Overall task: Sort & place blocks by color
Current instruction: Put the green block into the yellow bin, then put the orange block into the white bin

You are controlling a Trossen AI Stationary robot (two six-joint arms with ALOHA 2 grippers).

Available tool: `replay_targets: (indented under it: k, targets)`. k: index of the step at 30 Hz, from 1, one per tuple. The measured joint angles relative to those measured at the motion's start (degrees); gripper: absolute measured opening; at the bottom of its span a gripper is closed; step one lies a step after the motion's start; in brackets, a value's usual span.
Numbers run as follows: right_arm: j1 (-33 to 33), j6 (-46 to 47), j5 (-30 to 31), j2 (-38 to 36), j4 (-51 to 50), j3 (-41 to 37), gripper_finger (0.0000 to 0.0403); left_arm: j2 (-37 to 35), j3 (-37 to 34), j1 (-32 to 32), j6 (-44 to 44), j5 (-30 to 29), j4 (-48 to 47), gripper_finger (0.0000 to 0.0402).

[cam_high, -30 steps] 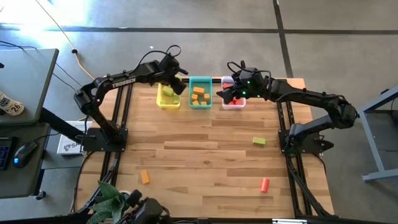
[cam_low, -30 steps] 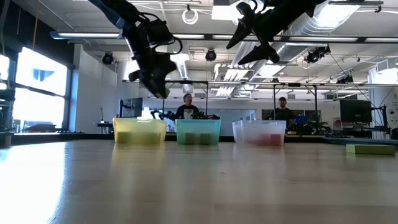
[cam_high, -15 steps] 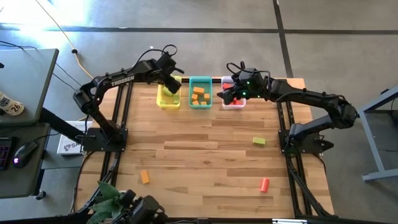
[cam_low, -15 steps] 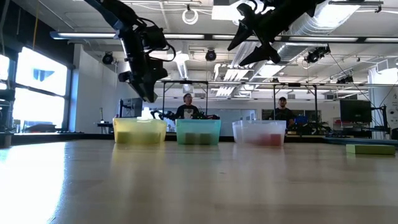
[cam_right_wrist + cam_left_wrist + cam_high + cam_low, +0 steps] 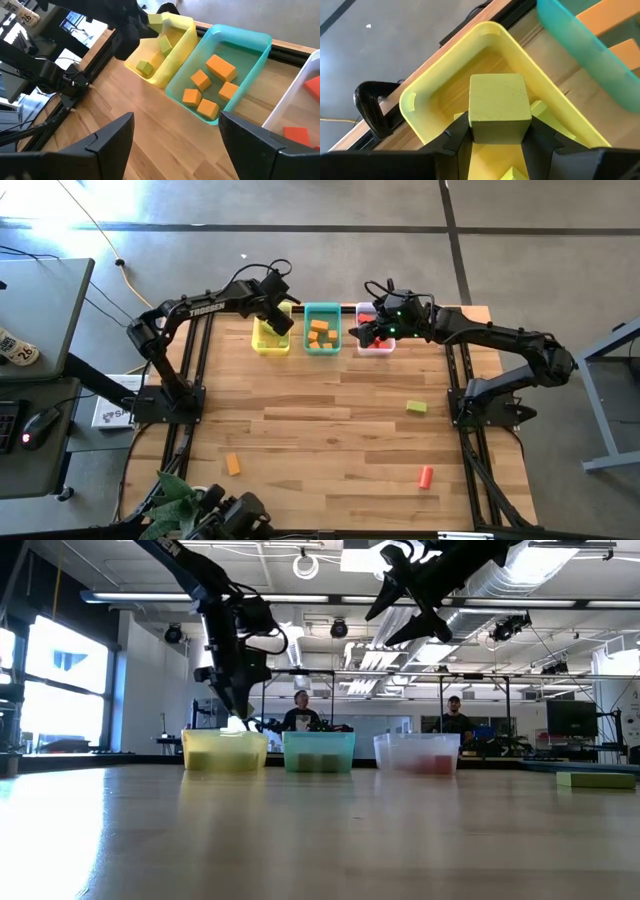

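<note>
Between our left claw's (image 5: 497, 145) fingers we are gripping a green block (image 5: 499, 107), hovering it over the yellow bin (image 5: 420, 120) where greens belong. Our right claw (image 5: 175, 145) is hanging wide open above the clear bin (image 5: 375, 345).

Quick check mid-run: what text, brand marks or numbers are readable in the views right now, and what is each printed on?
"TROSSEN": white lettering on the left arm, high view.
"26": on a tag on the desk at the picture's left edge, high view.
A white label beside the table's left rail is too small to read.
Nothing readable on the bins or blocks.
</note>
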Motion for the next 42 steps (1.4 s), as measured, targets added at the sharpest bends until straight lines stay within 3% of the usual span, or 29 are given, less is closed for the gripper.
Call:
replay_targets:
  k: [5, 11, 20, 30, 42]
  targets:
    - [0.0, 1.17, 0.09, 0.0, 0.0, 0.0, 0.0277, 0.43, 0.0, 0.02, 0.99, -0.43, 0.23, 0.012]
    - [0.61, 1.12, -0.04, -0.02, -0.8, 0.01, 0.0277, 0.43, 0.0, 0.0, 3.5, -0.33, 0.23, 0.0158]
    - [5.68, 2.76, 1.94, -0.02, -9.85, 0.02, 0.0277, 0.43, 0.0, 0.0, 5.1, 0.49, 0.93, 0.0201]
    - [13.77, 9.92, 4.71, -0.02, -24.31, 0.02, 0.0277, 0.43, 1.28, -0.08, 5.11, 1.21, 1.36, 0.02]
    - [21.31, 18.02, 5.53, -0.06, -42.37, -0.34, 0.0277, 0.43, 9.78, -2.55, 5.99, 9.43, 1.39, 0.02]
